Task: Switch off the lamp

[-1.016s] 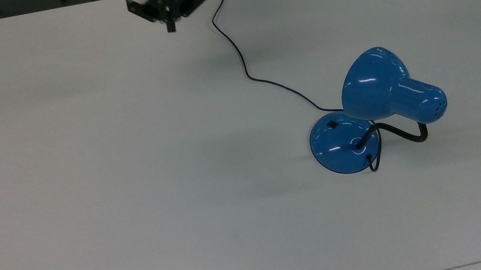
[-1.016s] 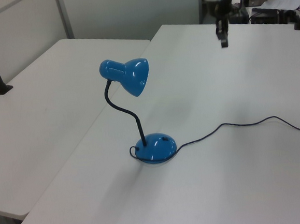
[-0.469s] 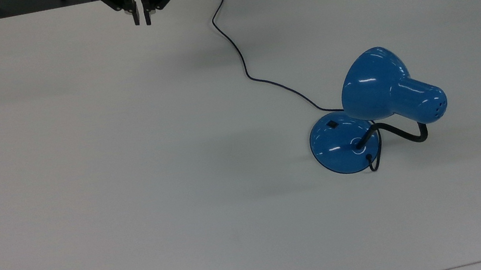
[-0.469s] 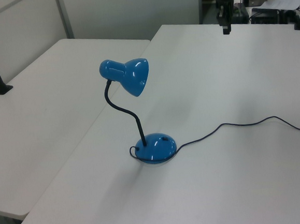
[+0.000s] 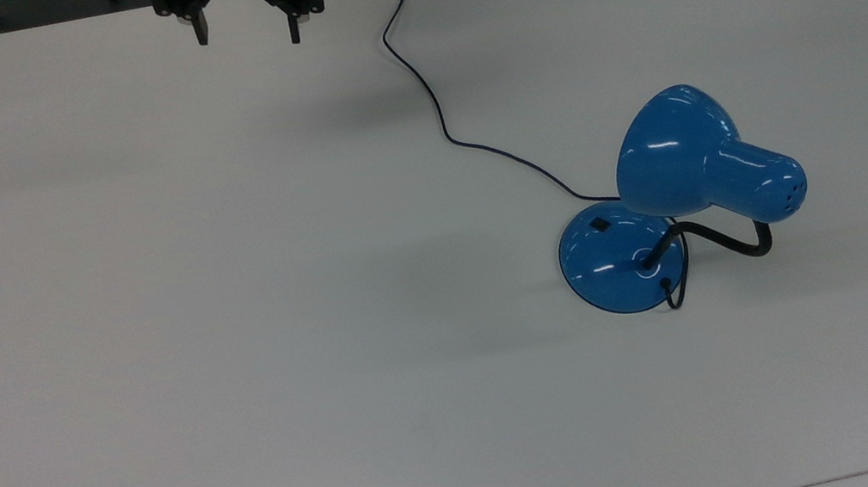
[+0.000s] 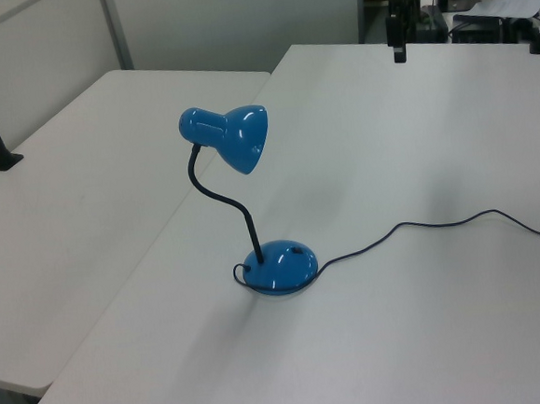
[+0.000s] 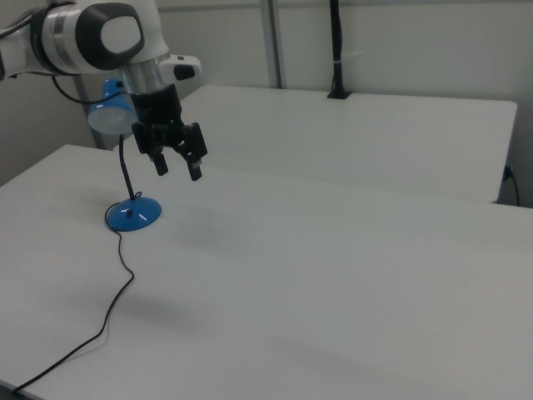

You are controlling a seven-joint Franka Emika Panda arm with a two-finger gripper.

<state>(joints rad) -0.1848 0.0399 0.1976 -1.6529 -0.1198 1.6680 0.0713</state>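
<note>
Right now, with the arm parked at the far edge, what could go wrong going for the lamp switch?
1. The cord snakes across the table between the open gripper and the lamp; a low approach could snag it and drag the lamp.
2. The shade overhangs the base beside the switch, so a vertical descent may clip it.
3. The switch is small; a push could slide the base.

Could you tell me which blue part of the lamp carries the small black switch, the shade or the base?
The base, the round dome flat on the table; the switch sits near its edge. The shade is raised on the bent neck.
</note>
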